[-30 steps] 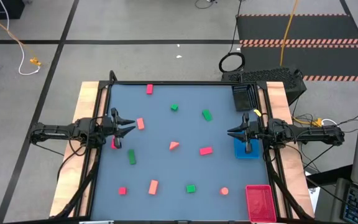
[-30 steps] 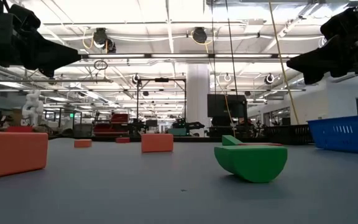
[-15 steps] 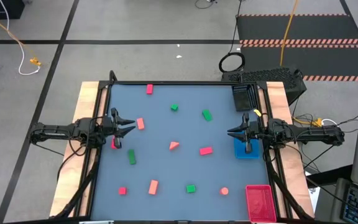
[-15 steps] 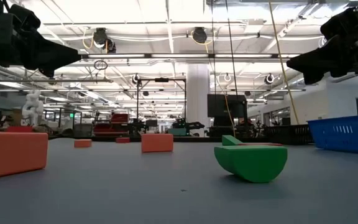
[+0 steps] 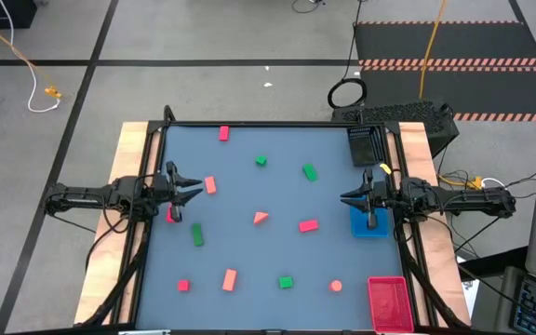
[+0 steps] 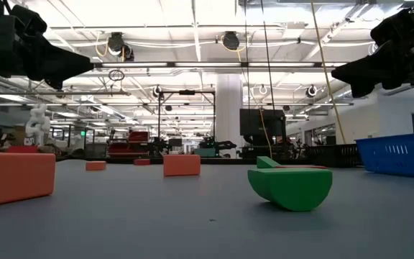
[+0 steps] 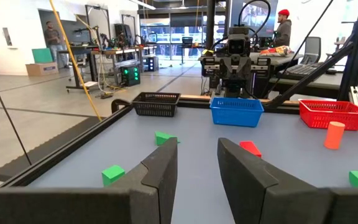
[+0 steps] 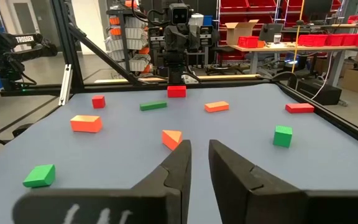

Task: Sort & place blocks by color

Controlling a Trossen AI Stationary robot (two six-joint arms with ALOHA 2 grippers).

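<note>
I have the left gripper hovering over the table's left edge, fingers a small way apart with nothing between them — a red block lies just beside it. The right gripper hangs at the right edge beside the blue tray, its fingers only a narrow slit apart, holding nothing. The blocks lie scattered across the mat: a wedge at centre, a green bar, a round one near the red tray.
</note>
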